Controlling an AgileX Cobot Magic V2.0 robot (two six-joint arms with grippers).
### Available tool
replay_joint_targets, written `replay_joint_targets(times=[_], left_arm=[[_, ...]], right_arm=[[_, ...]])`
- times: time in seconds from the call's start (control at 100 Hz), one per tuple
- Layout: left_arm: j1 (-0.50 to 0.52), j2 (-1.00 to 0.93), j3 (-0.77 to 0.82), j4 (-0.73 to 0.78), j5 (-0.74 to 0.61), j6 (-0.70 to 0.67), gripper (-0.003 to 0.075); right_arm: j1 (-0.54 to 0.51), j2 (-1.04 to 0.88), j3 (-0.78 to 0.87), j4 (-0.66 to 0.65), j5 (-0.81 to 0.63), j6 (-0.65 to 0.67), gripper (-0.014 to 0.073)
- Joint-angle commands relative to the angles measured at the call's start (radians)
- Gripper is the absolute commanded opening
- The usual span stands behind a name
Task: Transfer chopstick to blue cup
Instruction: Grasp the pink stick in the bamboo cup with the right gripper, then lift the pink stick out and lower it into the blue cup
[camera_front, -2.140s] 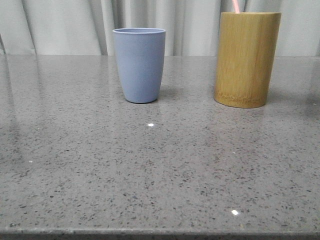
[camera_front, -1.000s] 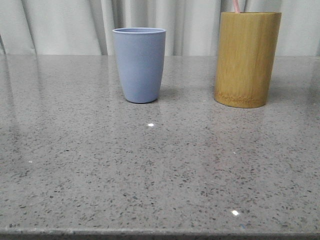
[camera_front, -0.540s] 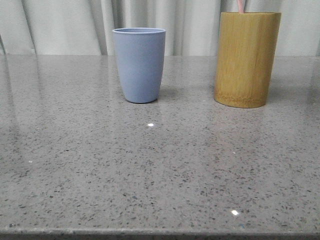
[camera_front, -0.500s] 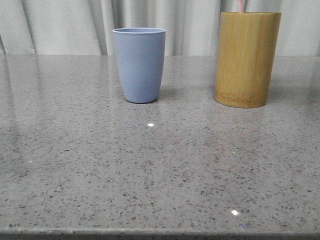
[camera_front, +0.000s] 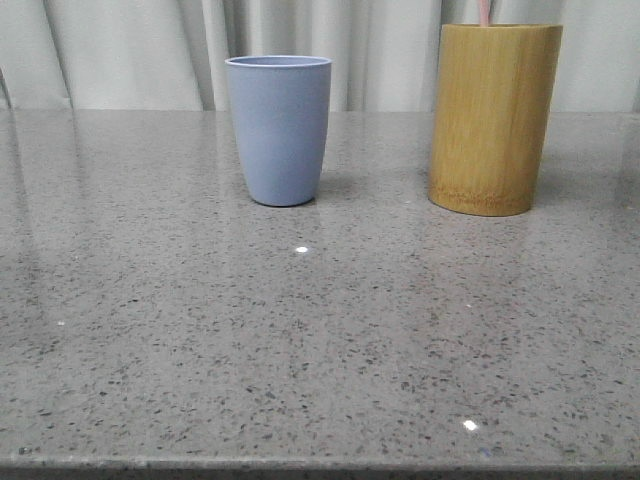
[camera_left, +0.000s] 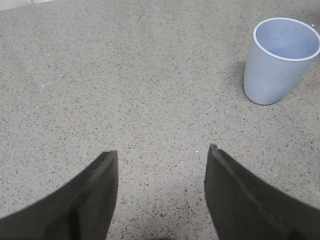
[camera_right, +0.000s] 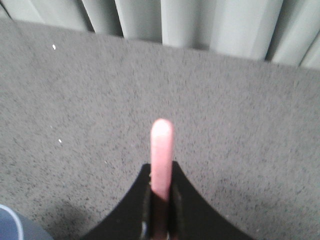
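Note:
The blue cup (camera_front: 278, 130) stands upright on the grey table, left of a taller bamboo holder (camera_front: 493, 120). A short bit of a pink chopstick (camera_front: 484, 10) rises out of the holder's mouth to the frame's top edge. In the right wrist view my right gripper (camera_right: 161, 170) is shut on a pink chopstick (camera_right: 162, 145), whose rounded end pokes out past the fingertips. A sliver of the blue cup (camera_right: 10, 226) shows at that view's corner. My left gripper (camera_left: 162, 150) is open over bare tabletop with nothing between its fingers, the blue cup (camera_left: 280, 62) off to one side. Neither gripper shows in the front view.
The speckled grey stone table (camera_front: 320, 340) stretches from the cups to its front edge. Pale curtains (camera_front: 130, 50) hang close behind the table's far edge.
The pink tip above the bamboo holder has shifted slightly to the right. The cup and the holder have stayed put.

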Motion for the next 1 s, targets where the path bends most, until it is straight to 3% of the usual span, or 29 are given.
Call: replay_joint_targets(times=[0.0, 0.25, 0.51, 0.99], left_arm=[[-0.005, -0.005, -0.025, 0.01, -0.069, -0.008, 0.039], [-0.005, -0.005, -0.025, 0.01, -0.068, -0.008, 0.039], [-0.005, -0.005, -0.025, 0.01, -0.063, -0.01, 0.039], [-0.005, -0.005, -0.025, 0.004, -0.049, -0.01, 0.039]], right_arm=[[-0.001, -0.075, -0.073, 0.001, -0.038, -0.028, -0.0049], [0.001, -0.098, -0.23, 0.001, 0.051, -0.05, -0.0049], [0.071, -0.097, -0.338, 0.001, 0.083, -0.09, -0.0049], [0.281, 0.005, -0.34, 0.07, -0.095, -0.089, -0.0049]])
